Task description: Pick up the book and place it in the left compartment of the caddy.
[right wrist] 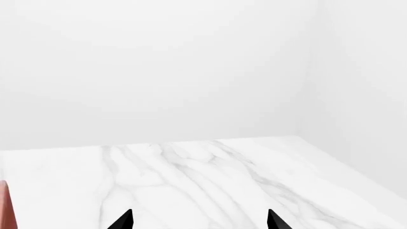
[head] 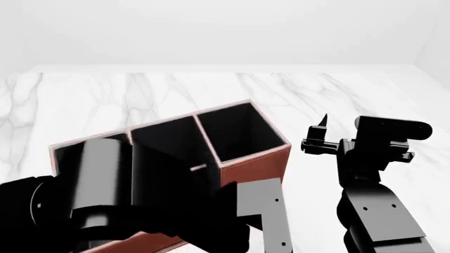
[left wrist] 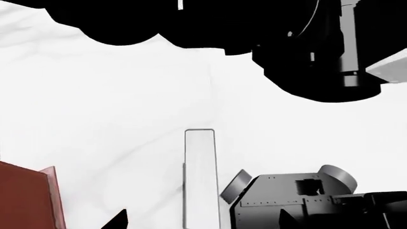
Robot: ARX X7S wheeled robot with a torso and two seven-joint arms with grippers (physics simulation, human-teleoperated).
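The reddish-brown caddy (head: 254,161) with its black interior stands left of centre in the head view, and a corner of it shows in the left wrist view (left wrist: 25,200). My left arm (head: 105,195) covers its near and left parts, so the left compartment is partly hidden. In the left wrist view a narrow white slab with a thin grey rim (left wrist: 201,171), apparently the book's page edge, lies between the tips of my left gripper (left wrist: 202,220). That gripper is open, with wide gaps either side of the slab. My right gripper (head: 318,134) (right wrist: 200,220) is open and empty, right of the caddy.
White marble tabletop (head: 338,89) stretches behind and to the right of the caddy, meeting a plain white wall (right wrist: 190,71). Grey and black robot parts (left wrist: 292,202) fill one corner and one edge of the left wrist view.
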